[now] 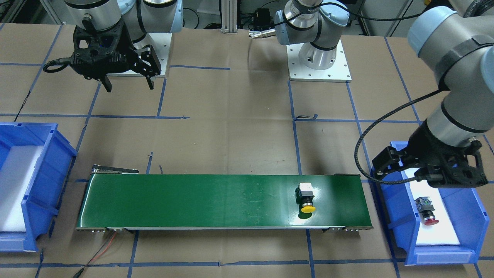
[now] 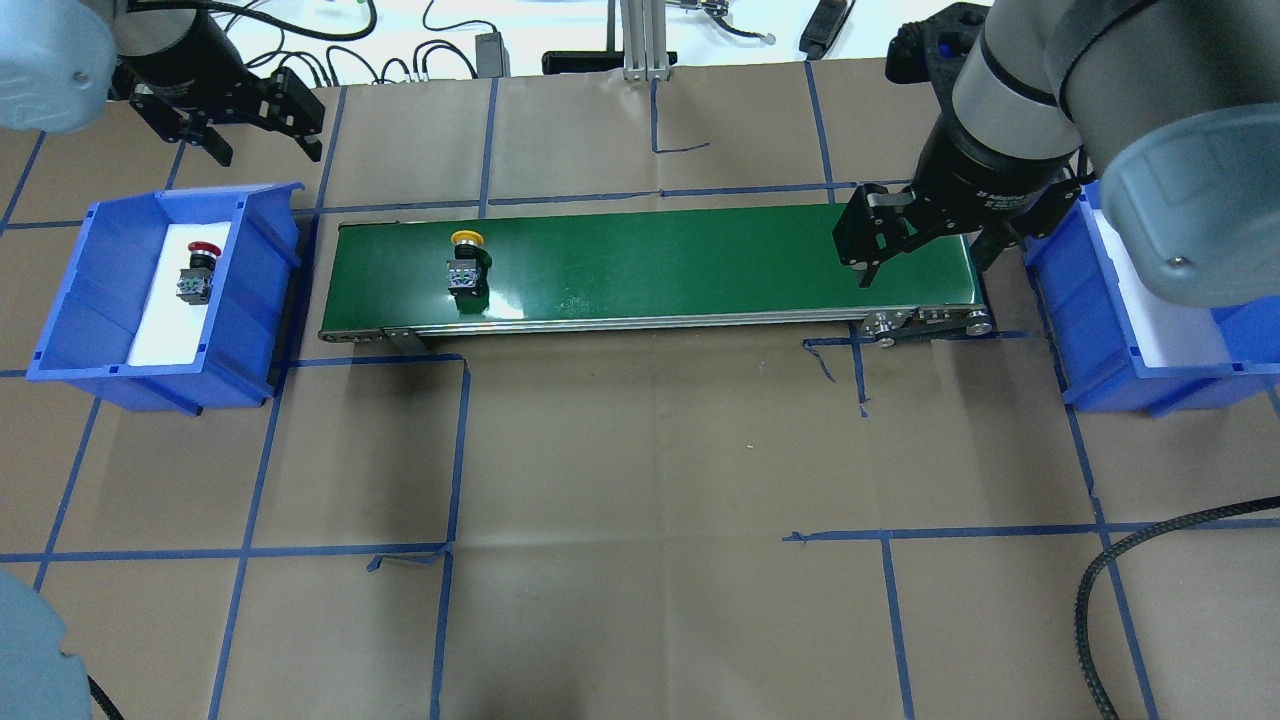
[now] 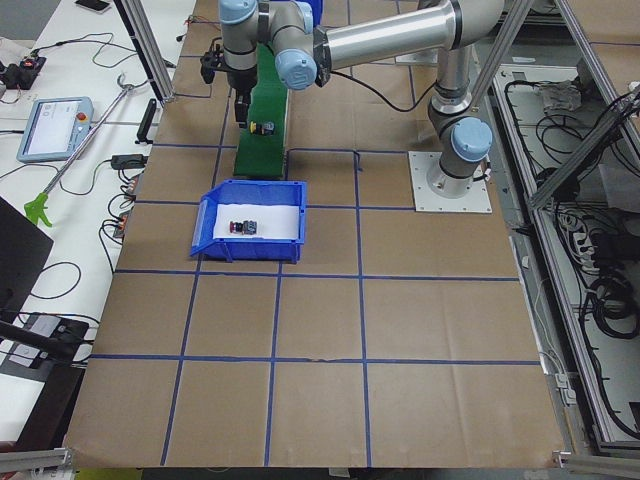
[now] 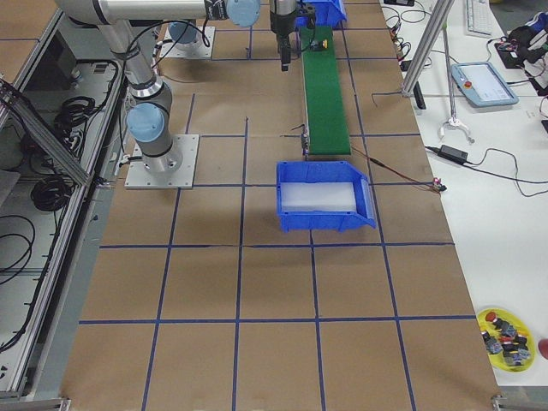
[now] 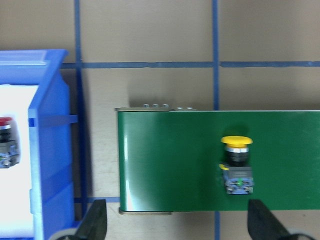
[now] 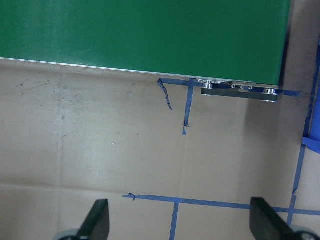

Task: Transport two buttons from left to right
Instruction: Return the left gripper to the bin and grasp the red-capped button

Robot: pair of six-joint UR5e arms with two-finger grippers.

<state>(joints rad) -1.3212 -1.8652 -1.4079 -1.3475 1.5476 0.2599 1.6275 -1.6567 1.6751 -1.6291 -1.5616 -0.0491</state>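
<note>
The yellow-capped button (image 2: 467,262) lies on its side near the left end of the green conveyor belt (image 2: 700,265); it also shows in the left wrist view (image 5: 236,165). The red-capped button (image 2: 197,272) lies on white foam inside the left blue bin (image 2: 60,330) and shows at the left wrist view's edge (image 5: 5,142). My left gripper (image 2: 265,150) is open and empty, raised over the belt's left end. My right gripper (image 2: 925,262) is open and empty, hovering beside the belt's right end; its wrist view shows the belt end (image 6: 145,35) and bare table.
A blue bin (image 2: 1100,390) lined with white foam stands just past the belt's right end, with nothing visible in it. Brown paper with blue tape lines covers the table. A black cable (image 2: 1120,570) loops at the front right.
</note>
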